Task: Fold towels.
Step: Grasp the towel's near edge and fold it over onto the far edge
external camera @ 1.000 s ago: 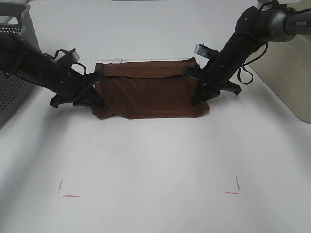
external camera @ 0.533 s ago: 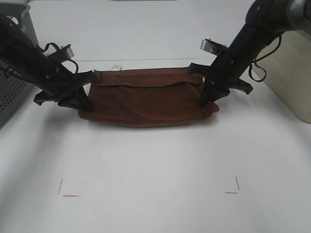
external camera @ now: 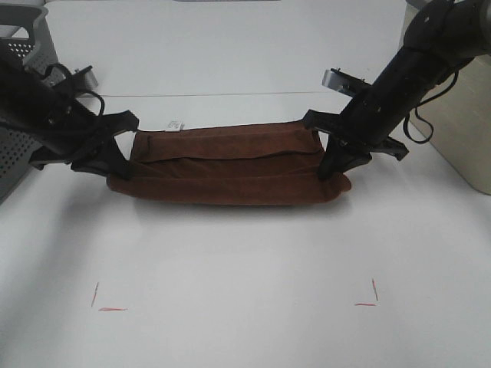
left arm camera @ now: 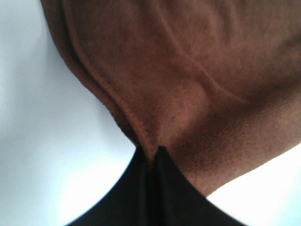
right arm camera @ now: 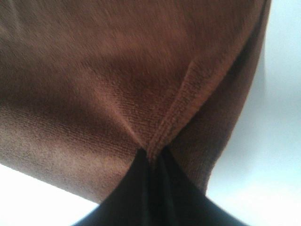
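Towel (external camera: 230, 165) pulled wider, pinched by left hand (external camera: 116, 157) and right hand (external camera: 334, 159).

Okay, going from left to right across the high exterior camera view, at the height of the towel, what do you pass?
Grey perforated bin → left gripper, shut on the cloth's left end → dark brown towel → right gripper, shut on its right end → beige box at the right edge.

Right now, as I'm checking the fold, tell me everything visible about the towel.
The towel is plain dark reddish-brown terry, folded into a long band stretched over the white table. A small white tag sticks out at its far left corner. The left pincer and right pincer each clamp one end.
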